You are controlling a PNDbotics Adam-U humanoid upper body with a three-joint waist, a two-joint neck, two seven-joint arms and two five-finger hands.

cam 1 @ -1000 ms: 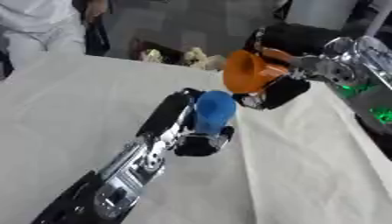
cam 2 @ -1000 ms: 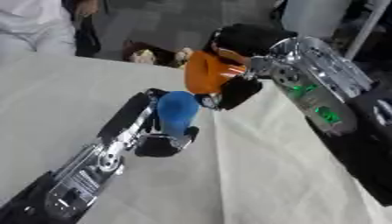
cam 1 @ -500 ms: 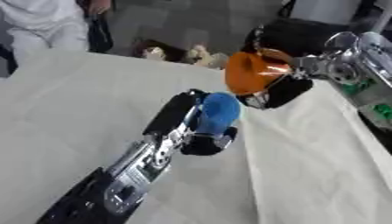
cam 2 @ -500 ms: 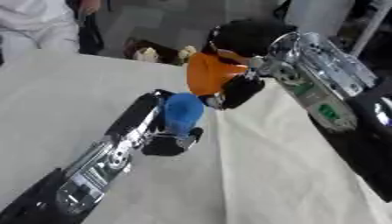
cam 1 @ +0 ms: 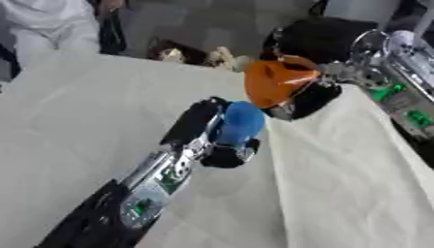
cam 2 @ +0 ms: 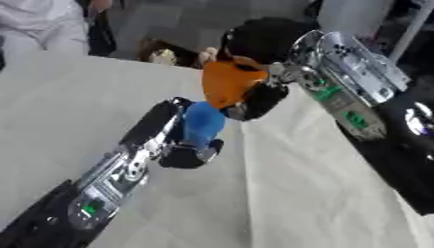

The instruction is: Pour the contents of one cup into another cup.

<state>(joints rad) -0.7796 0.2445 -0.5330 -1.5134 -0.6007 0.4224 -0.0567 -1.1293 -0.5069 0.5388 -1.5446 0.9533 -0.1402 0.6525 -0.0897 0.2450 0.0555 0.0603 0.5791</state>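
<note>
You have two cups in play, one blue and one orange, and both are in hand above a table covered with a pale cloth (cam 1: 76, 116). Your left hand (cam 1: 222, 150) reaches in from the near left along a black and silver forearm, and its fingers are curled round the lower part of the blue cup (cam 1: 240, 123), which is held upright in the air near the middle of the table. Your right hand (cam 1: 307, 99) comes in from the far right and is closed on the orange cup (cam 1: 275, 83), gripping it from the right side. You hold that cup tilted, raised above and just to the right of the blue cup, and its lower edge sits very close to the blue cup's top; whether the two touch cannot be told. No contents can be made out in either cup, and the motion blur leaves the rims indistinct. The cloth shows one long fold (cam 1: 339, 145) running from the cups toward the near right. Beyond the far edge of the table lies grey floor with a few pale and brown things (cam 1: 191, 53) that cannot be identified.
</note>
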